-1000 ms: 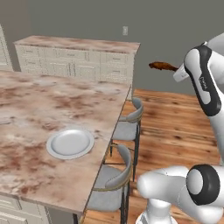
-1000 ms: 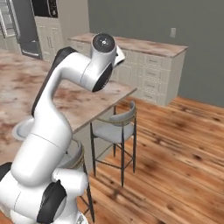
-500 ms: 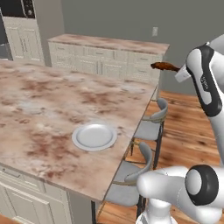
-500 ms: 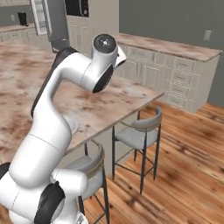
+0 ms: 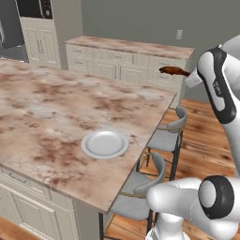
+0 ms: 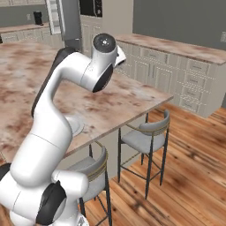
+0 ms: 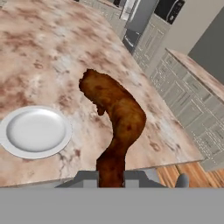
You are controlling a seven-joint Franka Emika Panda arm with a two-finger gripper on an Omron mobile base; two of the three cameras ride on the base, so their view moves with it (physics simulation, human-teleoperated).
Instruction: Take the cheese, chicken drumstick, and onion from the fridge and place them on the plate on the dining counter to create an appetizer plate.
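My gripper (image 7: 110,178) is shut on the thin end of the chicken drumstick (image 7: 117,117), a dark reddish-brown piece held in the air. From the left base view the chicken drumstick (image 5: 170,71) juts left from the hand, above the far right corner of the dining counter (image 5: 42,110). The round white plate (image 5: 105,144) lies bare on the marbled top, below and left of the drumstick. In the hand view the plate (image 7: 35,131) is at lower left. The fridge (image 6: 70,24) stands far behind the counter. The cheese and the onion are out of view.
Two grey stools (image 5: 168,137) (image 5: 135,197) stand at the counter's overhang on the wooden floor (image 6: 185,167). A second marbled counter on cream cabinets (image 5: 131,51) runs along the back wall. My white arm covers part of the plate (image 6: 78,127) in the right base view.
The whole picture has shifted as the base drives; the counter and plate now sit further right in the left base view. The arm keeps its pose with the drumstick held.
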